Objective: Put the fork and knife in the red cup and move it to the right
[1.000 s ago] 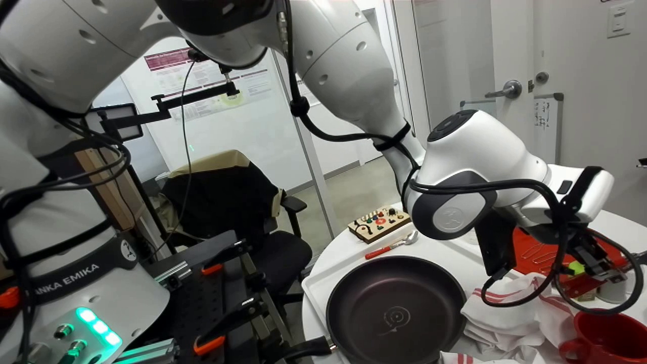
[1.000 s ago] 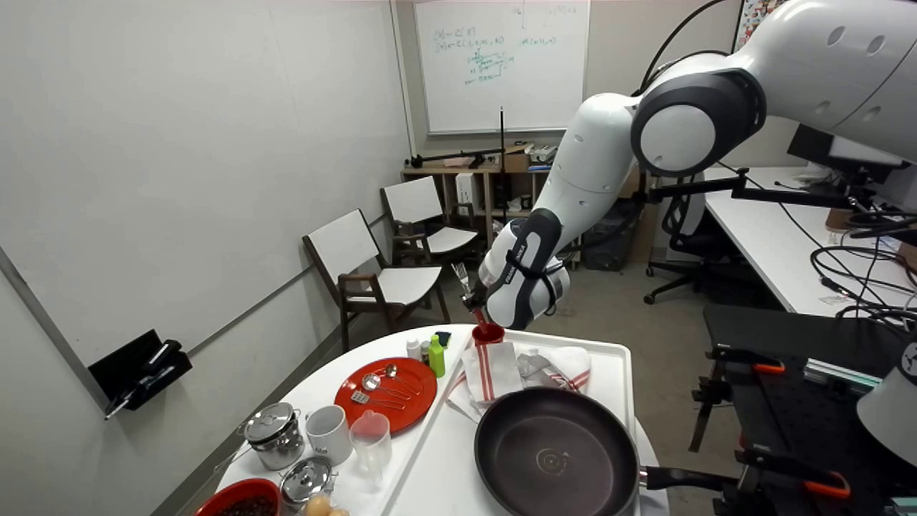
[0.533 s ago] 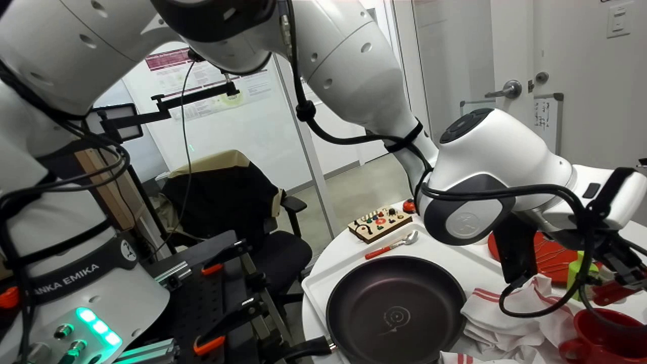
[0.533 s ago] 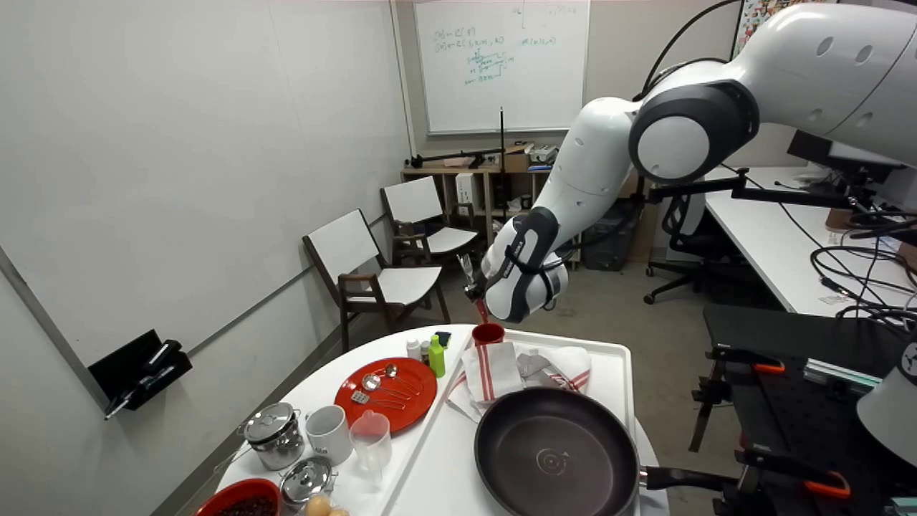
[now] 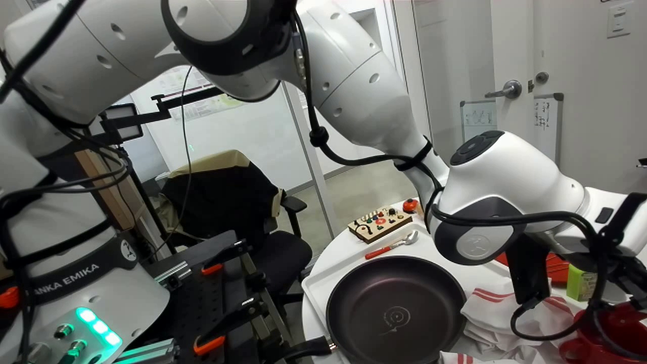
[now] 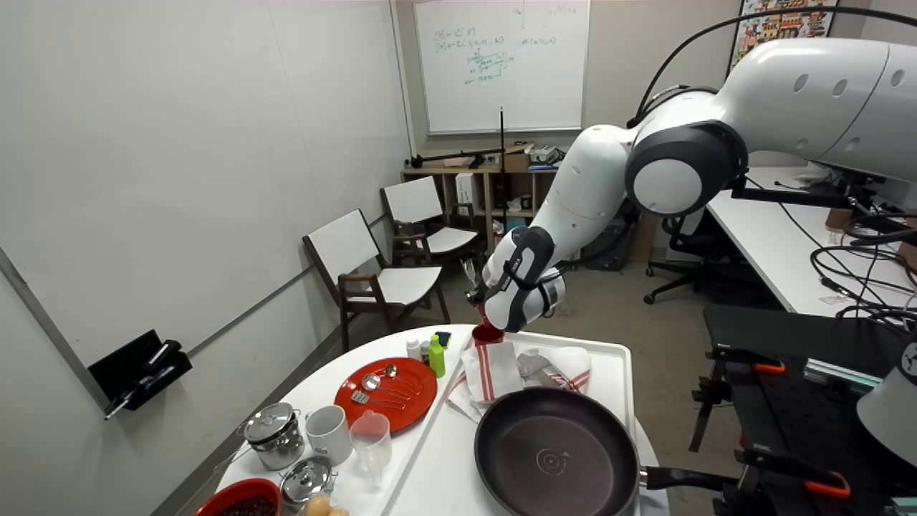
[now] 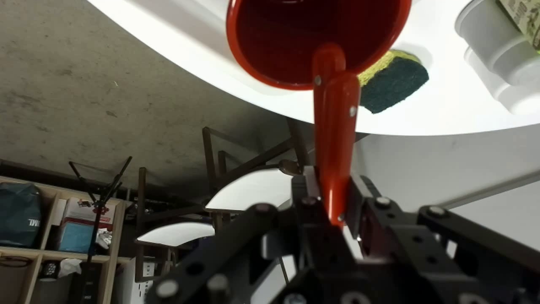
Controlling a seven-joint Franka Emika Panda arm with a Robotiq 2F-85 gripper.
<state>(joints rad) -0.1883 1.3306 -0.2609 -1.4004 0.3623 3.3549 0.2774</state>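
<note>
Gripper pinches red-handled cutlery, metal ends up, its handles overlapping in the wrist view the mouth of the red cup, which stands just beside the striped cloth.

The cup is red, the cloth red-striped.

My gripper looks matt; the red handles and red cup look like smooth, glossy plastic. The towel is matt cloth.

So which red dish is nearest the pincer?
The cup, just below the pincer; the plate and bowl sit farther off.
</note>
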